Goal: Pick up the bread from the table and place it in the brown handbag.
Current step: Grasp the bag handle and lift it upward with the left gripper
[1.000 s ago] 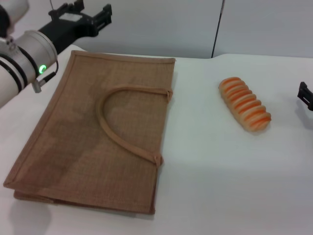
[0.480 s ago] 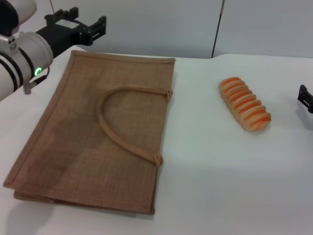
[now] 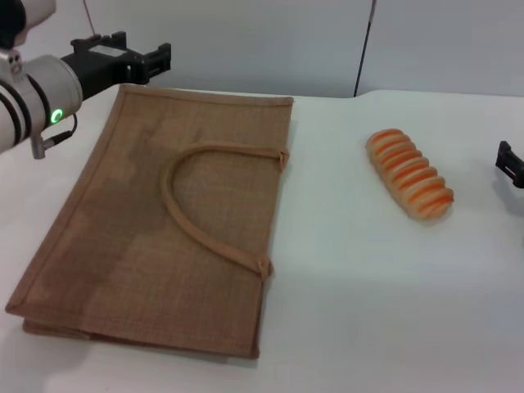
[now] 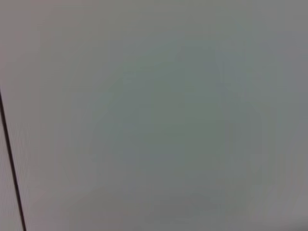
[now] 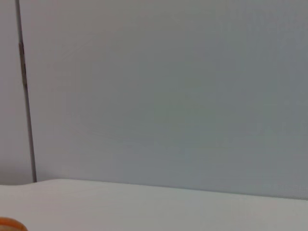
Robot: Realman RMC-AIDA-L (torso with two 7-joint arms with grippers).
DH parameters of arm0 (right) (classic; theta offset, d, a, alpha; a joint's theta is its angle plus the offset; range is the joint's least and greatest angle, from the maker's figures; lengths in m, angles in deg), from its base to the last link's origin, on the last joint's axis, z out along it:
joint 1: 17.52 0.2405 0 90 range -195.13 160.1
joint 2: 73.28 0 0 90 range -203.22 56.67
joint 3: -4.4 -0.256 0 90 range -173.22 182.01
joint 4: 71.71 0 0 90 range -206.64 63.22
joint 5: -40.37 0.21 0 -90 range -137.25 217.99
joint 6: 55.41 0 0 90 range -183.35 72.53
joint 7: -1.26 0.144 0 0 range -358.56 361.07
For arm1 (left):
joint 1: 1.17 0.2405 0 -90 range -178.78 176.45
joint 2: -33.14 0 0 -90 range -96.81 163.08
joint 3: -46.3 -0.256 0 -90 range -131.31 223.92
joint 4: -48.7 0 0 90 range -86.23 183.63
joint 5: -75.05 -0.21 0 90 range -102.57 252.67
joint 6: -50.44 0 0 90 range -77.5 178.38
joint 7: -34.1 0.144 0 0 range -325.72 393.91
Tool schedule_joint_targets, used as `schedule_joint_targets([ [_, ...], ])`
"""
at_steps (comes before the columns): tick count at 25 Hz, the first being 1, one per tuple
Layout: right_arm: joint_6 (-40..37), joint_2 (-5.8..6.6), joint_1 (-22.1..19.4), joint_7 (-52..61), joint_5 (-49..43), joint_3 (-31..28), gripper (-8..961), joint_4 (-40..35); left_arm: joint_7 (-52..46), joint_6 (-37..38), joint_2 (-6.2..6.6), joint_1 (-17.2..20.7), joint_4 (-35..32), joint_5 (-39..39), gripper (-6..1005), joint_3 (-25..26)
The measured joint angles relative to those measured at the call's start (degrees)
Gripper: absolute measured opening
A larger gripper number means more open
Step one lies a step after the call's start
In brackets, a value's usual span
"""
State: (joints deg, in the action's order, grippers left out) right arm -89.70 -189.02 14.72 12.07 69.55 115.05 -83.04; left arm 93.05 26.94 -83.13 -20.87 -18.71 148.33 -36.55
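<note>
The bread, a ridged tan loaf with orange stripes, lies on the white table at the right. In the right wrist view only its orange end shows at the frame's edge. The brown handbag lies flat on the left, one looped handle resting on top. My left gripper hovers open past the bag's far left corner, holding nothing. Only a black sliver of my right gripper shows, to the right of the bread and apart from it.
A grey wall with a dark vertical seam runs behind the table. Bare tabletop lies between the bag and the bread and in front of both. The left wrist view shows only the wall.
My left arm has come down a little, closer to the bag's far edge. The right gripper, the bread and the bag have stayed where they were.
</note>
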Motion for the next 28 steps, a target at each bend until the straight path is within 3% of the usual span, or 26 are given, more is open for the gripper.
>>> schedule_joint_targets([
  [12,0.28,0.0,0.43,0.0,0.0,0.0,835,-0.06,-21.26,-16.01,-0.04,-6.13,0.37,-23.67,728,6.91],
  [28,0.37,0.0,0.66,0.0,0.0,0.0,834,-0.09,-20.03,-38.33,0.21,-13.92,-0.13,-39.11,713,14.81],
])
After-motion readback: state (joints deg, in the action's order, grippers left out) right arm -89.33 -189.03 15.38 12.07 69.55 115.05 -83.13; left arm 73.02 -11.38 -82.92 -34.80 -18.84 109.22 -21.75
